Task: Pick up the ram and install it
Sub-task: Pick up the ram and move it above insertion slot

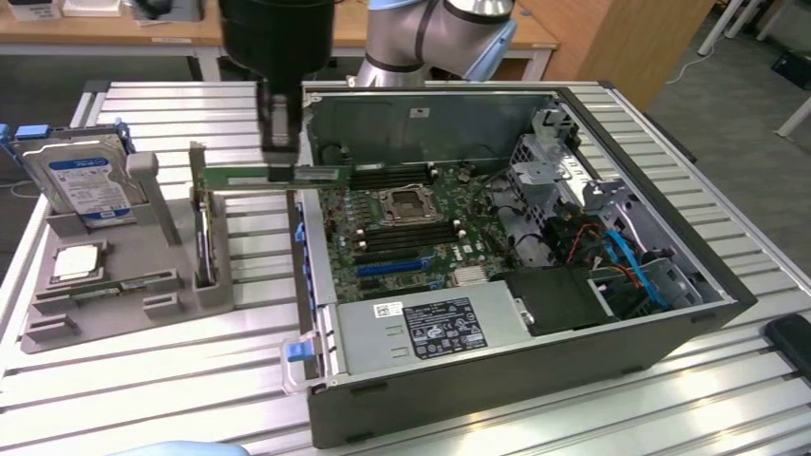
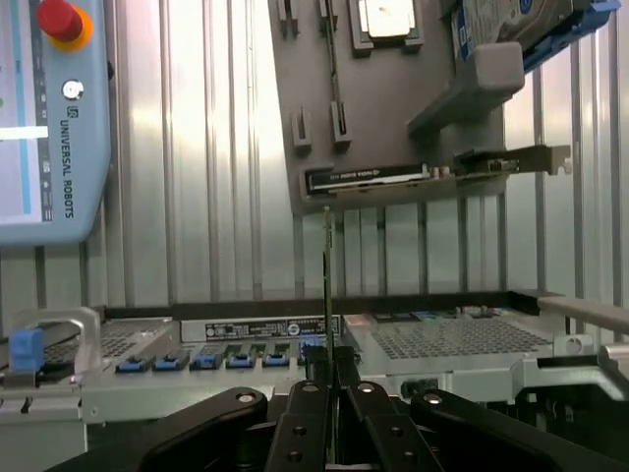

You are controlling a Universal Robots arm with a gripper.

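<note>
- Over the open computer case's (image 1: pixel 507 380) wall, we see the gripper (image 1: pixel 281 166) pinching the ram (image 1: pixel 323 176), held level.
- Beside it, a grey holder tray (image 1: pixel 76 323) carries an expansion card (image 1: pixel 200 228).

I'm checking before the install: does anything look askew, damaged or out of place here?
Nothing stands out. The gripper holds the ram level over the case's edge, and the expansion card stands upright in its grey holder.

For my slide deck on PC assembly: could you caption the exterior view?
Gripper shut on the ram, holding it level over the edge of the open computer case, beside the grey parts holder.
</note>
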